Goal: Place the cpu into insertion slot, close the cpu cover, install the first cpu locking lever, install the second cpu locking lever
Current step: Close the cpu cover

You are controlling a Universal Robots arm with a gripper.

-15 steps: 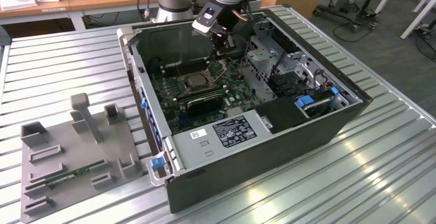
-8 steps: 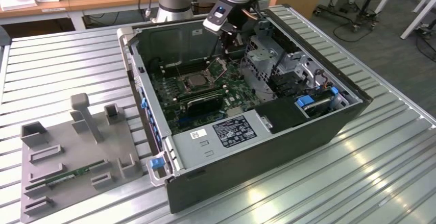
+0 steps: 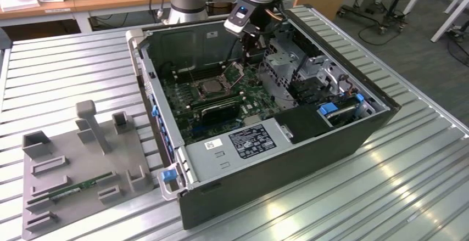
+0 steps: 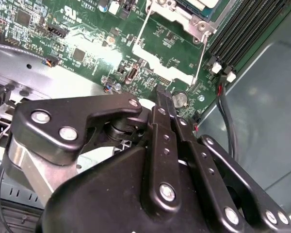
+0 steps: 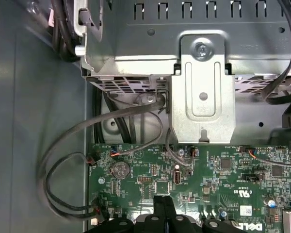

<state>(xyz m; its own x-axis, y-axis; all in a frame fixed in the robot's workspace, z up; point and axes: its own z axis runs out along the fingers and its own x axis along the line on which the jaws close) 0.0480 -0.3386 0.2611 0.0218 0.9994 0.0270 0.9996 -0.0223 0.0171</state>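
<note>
The insertion slot (image 3: 212, 88) is a square socket on the green board inside the open computer case (image 3: 293, 158). A silver frame, the cpu cover (image 4: 179, 14), stands open, raised off it. The slot's centre looks pale and metallic, and the cpu sits in it. Two thin wire locking levers (image 4: 138, 34) (image 4: 200, 58) run along the socket's sides. My gripper (image 3: 247, 60) hangs low over the board just beyond the socket, toward the exterior view's right. In both wrist views its black fingers (image 4: 161, 99) (image 5: 157, 213) are shut together with nothing between them.
Long black memory slots (image 4: 242, 29) flank the socket. A metal drive bracket (image 5: 203, 97) and loose cables (image 5: 63, 170) stand close ahead of the gripper. On the table at the exterior view's left is a grey fixture tray (image 3: 44, 208) with a green memory stick (image 3: 81, 187).
</note>
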